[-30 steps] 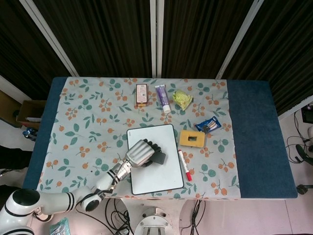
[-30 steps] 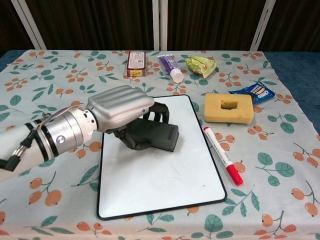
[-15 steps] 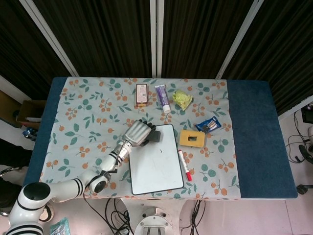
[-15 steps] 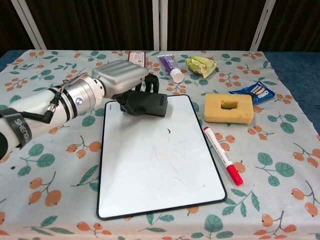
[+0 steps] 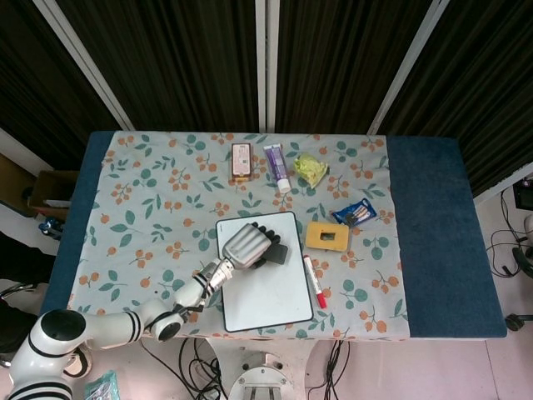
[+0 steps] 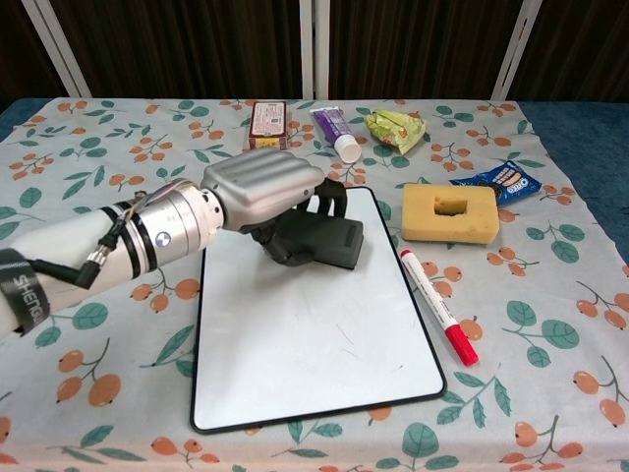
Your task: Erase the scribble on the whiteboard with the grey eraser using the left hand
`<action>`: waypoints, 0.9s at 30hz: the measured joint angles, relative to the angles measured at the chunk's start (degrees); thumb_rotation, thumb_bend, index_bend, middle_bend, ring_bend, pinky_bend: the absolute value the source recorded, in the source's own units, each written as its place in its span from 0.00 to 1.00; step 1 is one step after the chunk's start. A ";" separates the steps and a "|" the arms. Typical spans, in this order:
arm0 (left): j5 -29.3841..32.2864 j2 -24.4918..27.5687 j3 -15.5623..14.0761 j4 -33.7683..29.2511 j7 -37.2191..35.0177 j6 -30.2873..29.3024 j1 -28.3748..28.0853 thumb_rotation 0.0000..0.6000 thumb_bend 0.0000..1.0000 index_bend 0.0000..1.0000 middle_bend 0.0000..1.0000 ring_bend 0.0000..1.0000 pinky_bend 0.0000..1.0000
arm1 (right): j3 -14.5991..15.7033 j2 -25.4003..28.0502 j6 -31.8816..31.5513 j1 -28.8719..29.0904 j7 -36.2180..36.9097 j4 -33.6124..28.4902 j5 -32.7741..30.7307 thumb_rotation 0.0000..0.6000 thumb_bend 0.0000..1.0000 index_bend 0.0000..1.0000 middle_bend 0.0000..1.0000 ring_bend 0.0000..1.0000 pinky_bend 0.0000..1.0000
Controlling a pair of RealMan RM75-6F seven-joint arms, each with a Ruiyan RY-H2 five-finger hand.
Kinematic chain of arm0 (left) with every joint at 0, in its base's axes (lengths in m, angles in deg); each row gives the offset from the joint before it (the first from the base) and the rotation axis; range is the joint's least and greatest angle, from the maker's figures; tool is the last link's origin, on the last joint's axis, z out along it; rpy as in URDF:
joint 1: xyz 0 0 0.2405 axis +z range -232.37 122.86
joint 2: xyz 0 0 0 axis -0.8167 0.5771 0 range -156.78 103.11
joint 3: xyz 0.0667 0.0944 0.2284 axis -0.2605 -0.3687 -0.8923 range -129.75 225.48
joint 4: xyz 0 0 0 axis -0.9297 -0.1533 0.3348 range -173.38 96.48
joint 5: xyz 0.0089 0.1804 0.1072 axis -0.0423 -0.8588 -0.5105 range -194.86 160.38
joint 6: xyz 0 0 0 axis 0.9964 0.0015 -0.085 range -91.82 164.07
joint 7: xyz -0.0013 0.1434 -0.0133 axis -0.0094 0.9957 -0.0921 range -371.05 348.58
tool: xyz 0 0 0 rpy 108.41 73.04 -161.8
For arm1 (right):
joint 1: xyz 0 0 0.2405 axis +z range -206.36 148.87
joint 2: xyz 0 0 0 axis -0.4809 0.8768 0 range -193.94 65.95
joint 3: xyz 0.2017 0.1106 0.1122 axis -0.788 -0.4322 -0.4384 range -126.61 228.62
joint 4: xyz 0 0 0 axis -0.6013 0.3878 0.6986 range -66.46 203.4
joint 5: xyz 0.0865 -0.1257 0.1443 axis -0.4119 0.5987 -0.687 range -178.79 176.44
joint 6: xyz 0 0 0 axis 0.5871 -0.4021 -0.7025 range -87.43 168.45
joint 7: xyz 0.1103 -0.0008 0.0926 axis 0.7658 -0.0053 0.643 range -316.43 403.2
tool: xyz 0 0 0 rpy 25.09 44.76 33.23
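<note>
From above, in the head view, my left hand [image 5: 247, 245] sits over the upper half of the whiteboard [image 5: 268, 296], fingers wrapped over the grey eraser [image 5: 276, 253], whose dark end pokes out toward the right edge of the board. My right hand is not in either view. A red-capped marker [image 5: 313, 282] lies just beside the board's right edge, and a yellow sponge [image 5: 326, 236] sits a little further out on the flowered desk [image 5: 133, 217]. From here I cannot make out any scribble; the board looks almost white. The risk I see at this angle is a stroke that runs off the right edge and knocks the marker away.

Closer in, the chest view shows my left hand [image 6: 263, 189] gripping the grey eraser [image 6: 324, 242] from above, the pad lying flat on the whiteboard [image 6: 314, 344] near its far edge. A few faint marks show on the lower middle of the board, and a small dot near the right side. I judge that is what remains. If I wipe only where I am, those stay. The board is loose on the cloth, so heavy pressure could drag it, and my hold looks shallow enough that the eraser could twist out of my fingers.
</note>
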 measured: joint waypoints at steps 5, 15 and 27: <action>-0.75 1.84 -1.66 -5.26 -0.30 -0.15 0.68 1.00 0.53 0.77 0.69 0.60 0.67 | -0.05 0.01 -0.26 -0.16 0.35 0.24 0.01 1.00 0.12 0.00 0.00 0.65 0.75; 1.52 12.16 -6.72 -22.96 2.81 2.14 3.02 1.00 0.53 0.78 0.70 0.61 0.69 | 0.04 -0.13 -0.32 -0.19 0.29 0.35 0.26 1.00 0.12 0.00 0.00 0.65 0.75; 3.29 23.74 -7.07 -33.57 5.14 -2.92 5.93 1.00 0.53 0.78 0.70 0.61 0.68 | 0.27 -0.53 -0.18 0.30 -1.25 -0.66 1.21 1.00 0.12 0.00 0.00 0.65 0.75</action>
